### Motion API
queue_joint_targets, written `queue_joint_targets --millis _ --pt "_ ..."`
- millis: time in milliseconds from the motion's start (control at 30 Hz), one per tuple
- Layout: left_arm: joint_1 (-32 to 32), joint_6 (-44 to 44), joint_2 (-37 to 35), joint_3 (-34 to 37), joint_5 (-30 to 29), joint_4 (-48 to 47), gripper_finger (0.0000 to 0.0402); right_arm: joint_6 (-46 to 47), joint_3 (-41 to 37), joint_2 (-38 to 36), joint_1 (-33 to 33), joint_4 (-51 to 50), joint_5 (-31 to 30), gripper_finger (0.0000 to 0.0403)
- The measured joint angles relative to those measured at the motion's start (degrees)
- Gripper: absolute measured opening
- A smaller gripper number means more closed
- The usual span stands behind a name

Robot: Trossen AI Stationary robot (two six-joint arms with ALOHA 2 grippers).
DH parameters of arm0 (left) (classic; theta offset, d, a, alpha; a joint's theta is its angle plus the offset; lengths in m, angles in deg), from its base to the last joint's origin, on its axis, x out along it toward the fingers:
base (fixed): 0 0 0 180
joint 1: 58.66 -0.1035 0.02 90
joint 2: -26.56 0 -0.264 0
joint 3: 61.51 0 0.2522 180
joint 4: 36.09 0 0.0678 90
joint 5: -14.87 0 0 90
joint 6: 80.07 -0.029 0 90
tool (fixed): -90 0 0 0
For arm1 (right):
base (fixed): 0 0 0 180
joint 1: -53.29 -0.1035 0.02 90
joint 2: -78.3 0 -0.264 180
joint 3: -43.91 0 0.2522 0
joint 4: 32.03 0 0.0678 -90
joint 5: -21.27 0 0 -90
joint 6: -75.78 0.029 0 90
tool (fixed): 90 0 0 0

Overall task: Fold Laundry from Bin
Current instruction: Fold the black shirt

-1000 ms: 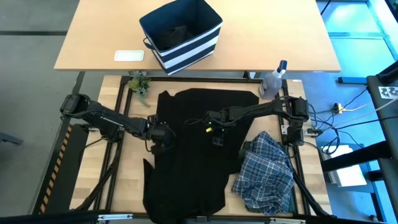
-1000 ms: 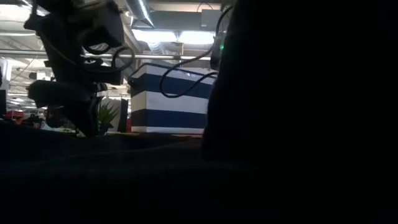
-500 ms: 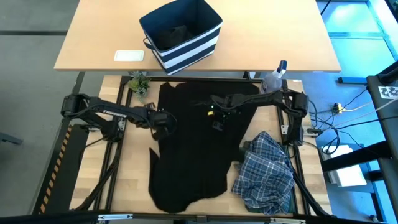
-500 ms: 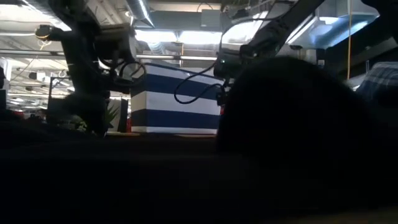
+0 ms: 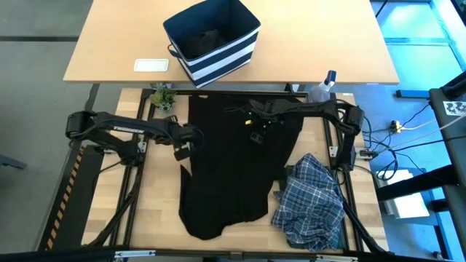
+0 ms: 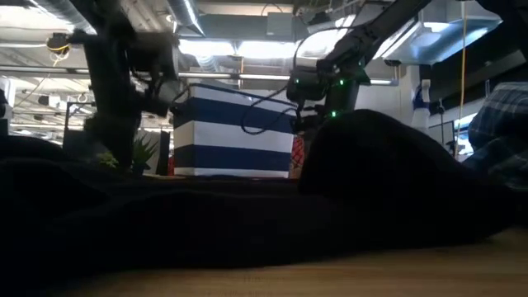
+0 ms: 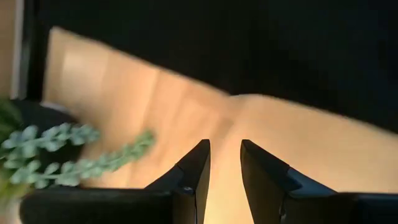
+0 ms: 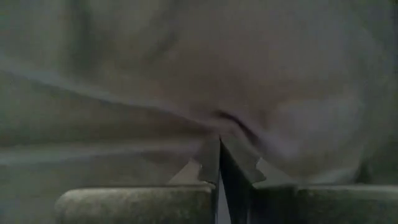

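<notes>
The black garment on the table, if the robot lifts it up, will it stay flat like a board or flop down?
Probably flop. The black garment lies in soft humps and wrinkles in the low view, so it looks limp. The right gripper is pinched shut on cloth that bunches at its tips, a sign it would likely sag and drape. It probably slides across the table easily rather than rolling.
</notes>
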Motion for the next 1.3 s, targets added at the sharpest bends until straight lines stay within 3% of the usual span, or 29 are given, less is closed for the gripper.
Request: queue_joint_targets --millis 300,533,767,933,1300 --pt "12.43 16.75 -9.96 -4.56 10.81 -0.05 0.0077 -0.55 3.37 -1.03 -3.08 -1.22 -0.06 0.0012" --pt "27.45 37.02 -9.55 -4.60 11.47 -4.81 0.0030 -0.70 3.37 -1.25 -7.46 -1.19 -2.38 0.0012" --pt "39.95 53.54 -9.63 -4.51 7.28 -4.83 0.0004 -0.70 3.37 -1.28 -11.20 1.52 -2.41 0.0012" --pt "42.48 60.38 -9.46 -3.26 7.48 -4.61 0.0040 -0.72 3.37 -1.30 -12.62 4.63 -2.42 0.0012" --pt "42.18 70.57 -9.46 0.21 7.73 -2.01 0.0164 -2.19 3.37 -1.32 -12.46 8.35 -2.40 0.0012"
